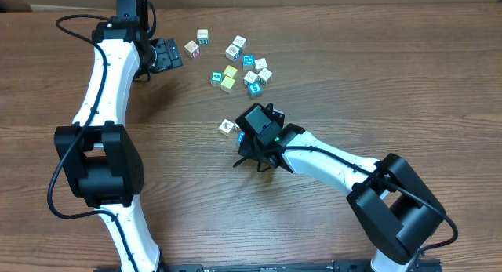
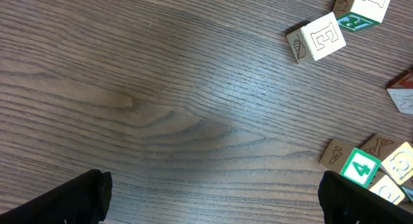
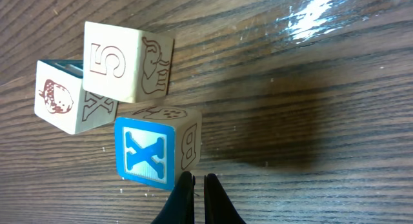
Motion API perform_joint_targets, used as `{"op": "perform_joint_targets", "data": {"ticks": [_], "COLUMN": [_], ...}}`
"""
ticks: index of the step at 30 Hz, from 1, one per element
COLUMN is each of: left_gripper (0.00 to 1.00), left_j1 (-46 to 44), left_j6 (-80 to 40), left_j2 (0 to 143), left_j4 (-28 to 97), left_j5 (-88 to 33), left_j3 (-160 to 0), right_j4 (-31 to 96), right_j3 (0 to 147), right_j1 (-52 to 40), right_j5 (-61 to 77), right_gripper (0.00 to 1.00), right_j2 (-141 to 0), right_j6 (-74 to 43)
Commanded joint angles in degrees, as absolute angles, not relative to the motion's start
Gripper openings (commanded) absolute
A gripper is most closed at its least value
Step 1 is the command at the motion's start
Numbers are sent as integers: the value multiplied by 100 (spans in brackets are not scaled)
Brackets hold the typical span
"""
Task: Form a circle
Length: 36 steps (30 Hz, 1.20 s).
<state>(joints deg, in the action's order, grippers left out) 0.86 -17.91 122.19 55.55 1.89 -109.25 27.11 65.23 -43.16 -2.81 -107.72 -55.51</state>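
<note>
Closest to the lens in the right wrist view is the right gripper. Its two black fingers are pinched together, tips nearly meeting, with nothing between them. The tips sit at the lower right corner of a blue X block, just beside it. I honestly can't tell if they touch it. That block has a brown B on its side face.

Packed right behind it are a 5 block with some animal drawing on its side, and a strawberry block with a cyan top edge. Those three pressed together are the circle so far, and it's a tight clump with no ring shape.

From overhead, the clump sits mid-table, mostly hidden under the right wrist. Only one white block pokes out on the left arm's side.

Further out toward the far edge is the loose scatter of white, cyan and yellow blocks, well apart from the clump.

The left gripper hangs just beside the scatter's left end, spread as wide as it goes and holding nothing. In its own wrist view the fingers only show as dark corners, with bare wood-grain table between them. An E block and a green 4 block sit off to one side.
</note>
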Motion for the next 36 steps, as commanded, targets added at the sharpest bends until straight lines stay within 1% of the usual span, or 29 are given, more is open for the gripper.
{"op": "perform_joint_targets", "data": {"ticks": [1, 9, 36], "left_gripper": [100, 100, 100], "left_j1": [95, 95, 95], "left_j6": [-1844, -1844, -1844], "left_j2": [12237, 12237, 12237], "left_j4": [5548, 5548, 5548], "left_j5": [148, 148, 148], "left_j3": [-11034, -11034, -11034], "right_j4": [2696, 2679, 2576], "right_j3": [6484, 6484, 6484], "right_j1": [-4340, -4333, -4379], "right_j5": [-408, -526, -285], "right_gripper": [4, 4, 4], "right_j2": [-10663, -10663, -10663], "right_j6": [-5588, -5588, -5590]}}
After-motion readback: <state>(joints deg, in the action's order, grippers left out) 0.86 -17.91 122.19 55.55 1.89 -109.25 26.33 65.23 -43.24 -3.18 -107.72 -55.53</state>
